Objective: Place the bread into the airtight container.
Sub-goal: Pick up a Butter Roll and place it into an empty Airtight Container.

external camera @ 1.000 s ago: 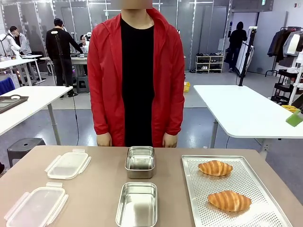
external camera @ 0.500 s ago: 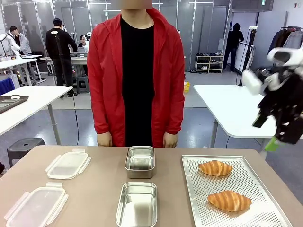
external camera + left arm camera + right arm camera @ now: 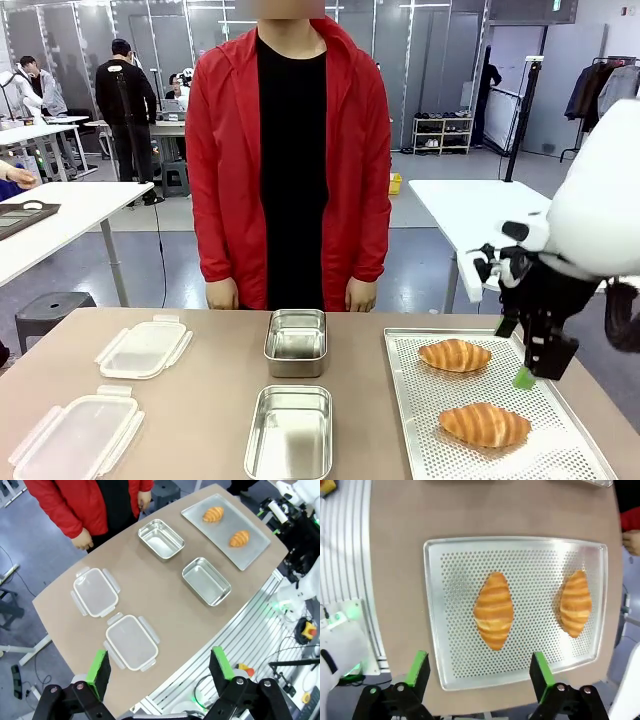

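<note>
Two golden croissants lie on a perforated metal tray (image 3: pixel 412 420) at the right: a far one (image 3: pixel 455 355) and a near one (image 3: pixel 484 424). Two open steel containers stand mid-table, one far (image 3: pixel 296 340) and one near (image 3: pixel 289 432). My right gripper (image 3: pixel 533 372) hovers above the tray's right side, between the two croissants. In the right wrist view it (image 3: pixel 479 672) is open and empty, with the near croissant (image 3: pixel 493 610) and the far croissant (image 3: pixel 576 603) below. My left gripper (image 3: pixel 159 669) is open, high above the table's left end, and looks down on the containers (image 3: pixel 206 580).
Two clear plastic lids (image 3: pixel 144 348) (image 3: pixel 75 435) lie at the left of the table. A person in a red jacket (image 3: pixel 290 160) stands at the far edge, hands hanging at the table's rim. The table edge runs close to the right of the tray (image 3: pixel 455 580).
My right arm came into view from the upper right and dropped over the tray. The croissants, containers and lids have not moved.
</note>
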Tool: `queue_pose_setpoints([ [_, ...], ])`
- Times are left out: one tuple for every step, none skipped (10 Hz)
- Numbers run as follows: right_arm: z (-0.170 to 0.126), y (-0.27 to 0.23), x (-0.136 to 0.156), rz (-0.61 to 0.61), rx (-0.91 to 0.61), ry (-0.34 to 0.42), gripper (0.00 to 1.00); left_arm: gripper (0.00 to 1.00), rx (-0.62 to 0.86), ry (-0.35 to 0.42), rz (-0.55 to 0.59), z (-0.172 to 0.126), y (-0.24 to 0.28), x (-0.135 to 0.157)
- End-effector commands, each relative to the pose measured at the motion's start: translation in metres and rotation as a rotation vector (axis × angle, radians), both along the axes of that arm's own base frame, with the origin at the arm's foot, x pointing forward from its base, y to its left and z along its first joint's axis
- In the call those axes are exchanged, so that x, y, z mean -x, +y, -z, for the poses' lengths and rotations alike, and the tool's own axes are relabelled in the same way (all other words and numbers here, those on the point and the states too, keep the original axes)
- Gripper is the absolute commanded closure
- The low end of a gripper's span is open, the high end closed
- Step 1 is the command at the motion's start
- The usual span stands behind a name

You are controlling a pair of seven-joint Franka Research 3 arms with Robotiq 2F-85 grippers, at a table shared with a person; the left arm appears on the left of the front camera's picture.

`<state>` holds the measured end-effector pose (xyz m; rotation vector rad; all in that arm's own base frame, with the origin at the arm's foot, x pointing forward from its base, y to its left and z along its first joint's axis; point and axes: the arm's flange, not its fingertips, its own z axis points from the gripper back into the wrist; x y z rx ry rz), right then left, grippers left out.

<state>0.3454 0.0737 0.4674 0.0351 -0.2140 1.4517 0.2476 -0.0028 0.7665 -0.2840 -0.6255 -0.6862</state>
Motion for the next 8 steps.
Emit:
queue_pose_setpoints([
  [0.028, 0.006, -0.009, 0.030, 0.043, 0.008, 0.00, 0.00, 0.004, -0.002, 0.015, -0.002, -0.001, 0.001],
  [0.042, 0.010, -0.013, 0.044, 0.066, 0.004, 0.00, 0.00, 0.004, -0.002, 0.015, -0.002, -0.001, 0.001],
  [0.056, 0.011, -0.016, 0.063, 0.094, 0.004, 0.00, 0.00, 0.004, -0.002, 0.015, -0.002, -0.001, 0.001],
  [0.072, 0.012, -0.021, 0.096, 0.122, 0.006, 0.00, 0.00, 0.004, -0.002, 0.015, -0.002, -0.001, 0.001],
  [0.090, 0.013, -0.026, 0.110, 0.117, 0.035, 0.00, 0.00, 0.004, -0.002, 0.015, -0.002, -0.001, 0.001],
  [0.102, 0.012, -0.029, 0.115, 0.120, 0.039, 0.00, 0.00, 0.004, -0.002, 0.015, -0.002, -0.001, 0.001],
  [0.113, 0.012, -0.031, 0.084, 0.111, 0.031, 0.00, 0.00, 0.004, -0.002, 0.015, -0.002, -0.001, 0.001],
  [0.124, 0.011, -0.033, 0.077, 0.122, 0.049, 0.00, 0.00, 0.004, -0.002, 0.015, -0.002, -0.001, 0.001],
])
